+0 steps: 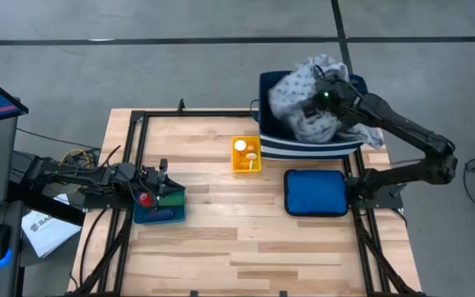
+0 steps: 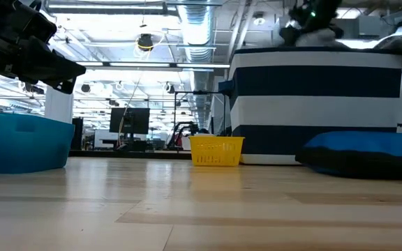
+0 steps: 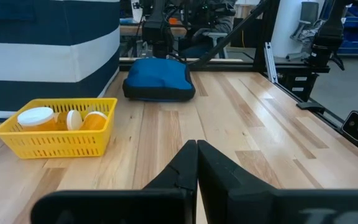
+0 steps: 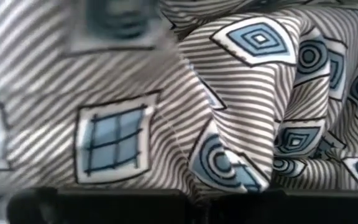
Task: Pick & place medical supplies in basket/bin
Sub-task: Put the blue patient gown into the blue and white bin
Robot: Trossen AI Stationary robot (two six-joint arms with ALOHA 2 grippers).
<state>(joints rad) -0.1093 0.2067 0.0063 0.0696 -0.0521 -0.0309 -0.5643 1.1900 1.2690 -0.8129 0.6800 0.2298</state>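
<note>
The grey patterned cloth (image 1: 303,99), striped with blue squares and ringed circles, lies bunched in the navy-and-white striped bin (image 1: 308,147), and the right gripper (image 1: 324,97) is clenched on its folds. The left gripper (image 1: 157,188) rests clenched, holding nothing, over the small blue bin (image 1: 159,213) at the surface's left edge.

Blue cushion (image 1: 315,193) on wooden table (image 1: 246,239).
</note>
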